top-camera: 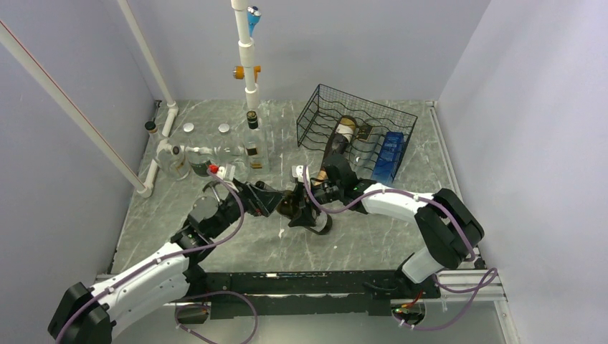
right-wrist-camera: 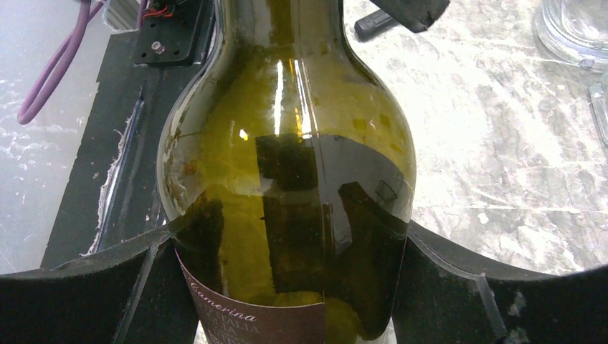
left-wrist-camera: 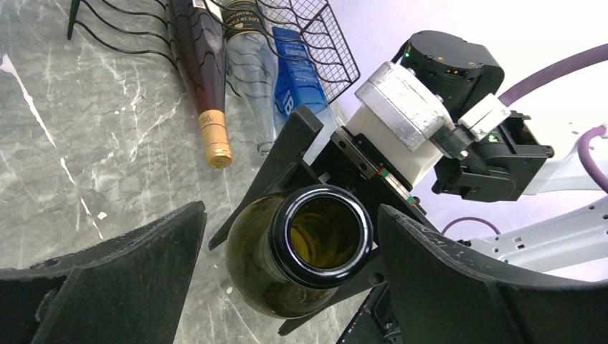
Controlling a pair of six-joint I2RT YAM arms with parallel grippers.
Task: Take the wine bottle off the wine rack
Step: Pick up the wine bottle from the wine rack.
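My right gripper (right-wrist-camera: 287, 279) clamps the olive-green glass wine bottle (right-wrist-camera: 287, 143) near the black wire wine rack (top-camera: 337, 107); if I release before my wide-spread left gripper (left-wrist-camera: 287, 251) closes, it falls.

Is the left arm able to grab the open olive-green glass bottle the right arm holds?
Probably yes: the left end effector sits open around the mouth of the olive-green glass bottle, with nothing between them.
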